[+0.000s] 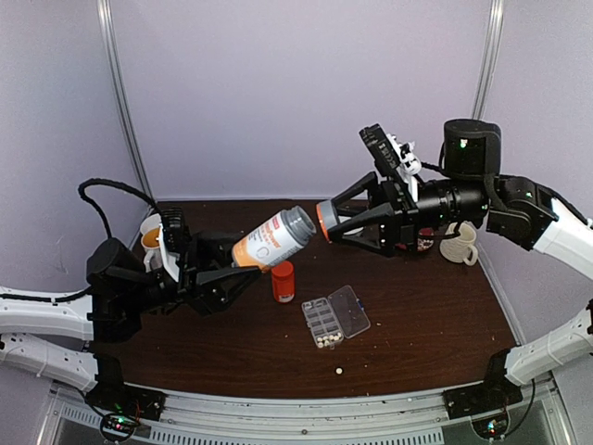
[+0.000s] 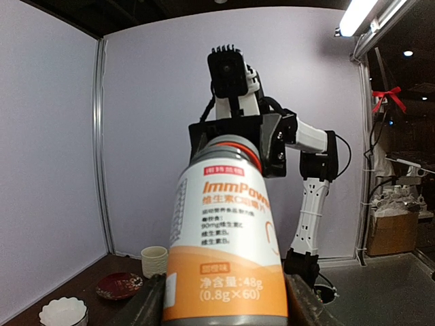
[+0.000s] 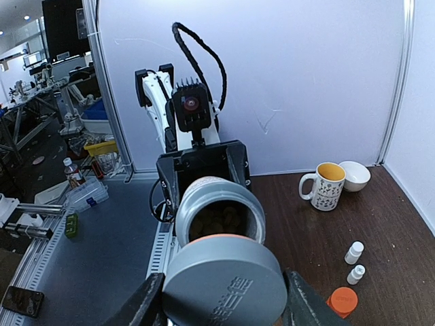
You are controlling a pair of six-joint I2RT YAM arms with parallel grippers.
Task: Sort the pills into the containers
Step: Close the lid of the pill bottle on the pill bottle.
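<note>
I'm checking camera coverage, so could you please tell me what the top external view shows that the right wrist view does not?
Only the top external view shows the clear organizer box, lid open, and a loose pill. Only the right wrist view looks into the open mouth of the large bottle and shows two tiny white bottles. Both show that bottle in the left jaws, its cap in the right jaws, and the orange-capped bottle.

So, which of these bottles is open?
The large white-and-orange bottle in the left end effector: its mouth is bare, and the right end effector holds its grey cap. The small orange-capped bottle and the two tiny white bottles are capped.
</note>
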